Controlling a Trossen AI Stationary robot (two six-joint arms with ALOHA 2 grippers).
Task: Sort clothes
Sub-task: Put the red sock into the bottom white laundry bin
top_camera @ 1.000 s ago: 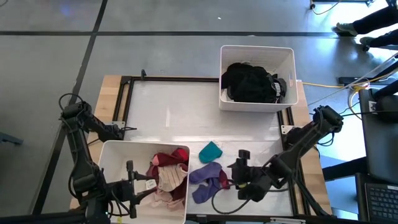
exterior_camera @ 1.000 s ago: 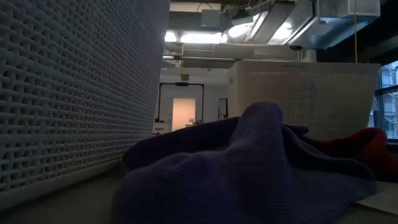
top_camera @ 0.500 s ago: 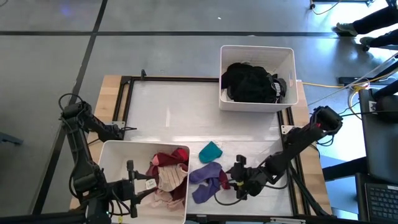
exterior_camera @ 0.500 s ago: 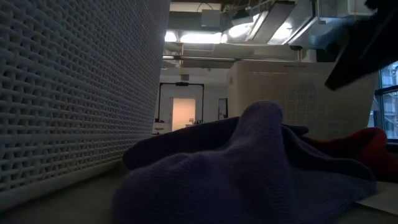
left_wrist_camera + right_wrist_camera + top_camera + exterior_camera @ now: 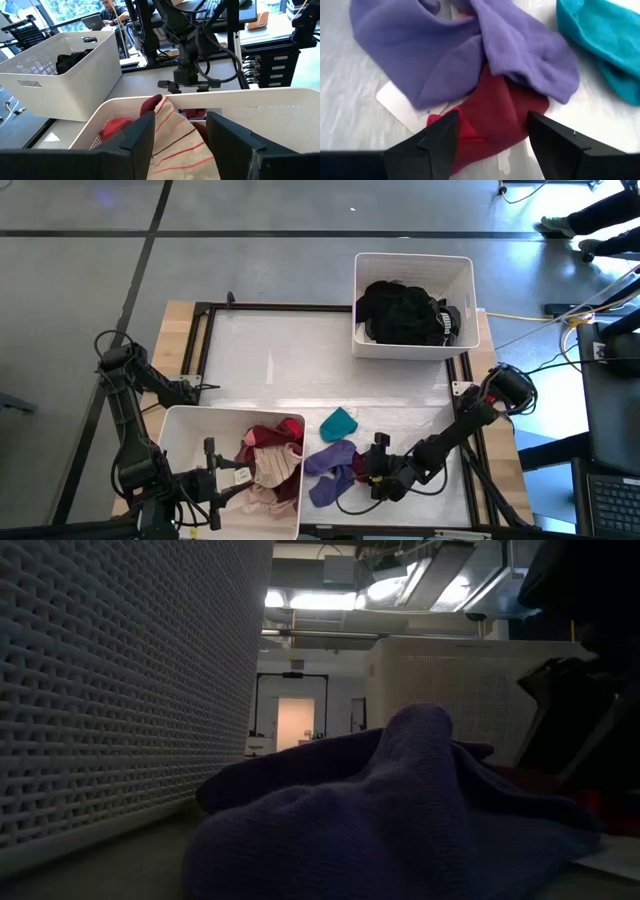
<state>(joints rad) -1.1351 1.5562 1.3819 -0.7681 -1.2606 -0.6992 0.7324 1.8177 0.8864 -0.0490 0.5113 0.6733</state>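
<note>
The right claw point(image 5: 372, 473) hovered with fingers wide over the maroon garment point(image 5: 492, 117) beside the purple sock point(image 5: 330, 463) on the tabletop point(image 5: 300, 360), while the left claw point(image 5: 212, 480) waited, spread wide, above the near bin point(image 5: 190, 420).

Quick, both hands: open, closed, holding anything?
Left hand: open, empty, over the striped garment in the near bin.
Right hand: open, empty, just above the maroon garment beside the purple one.
</note>
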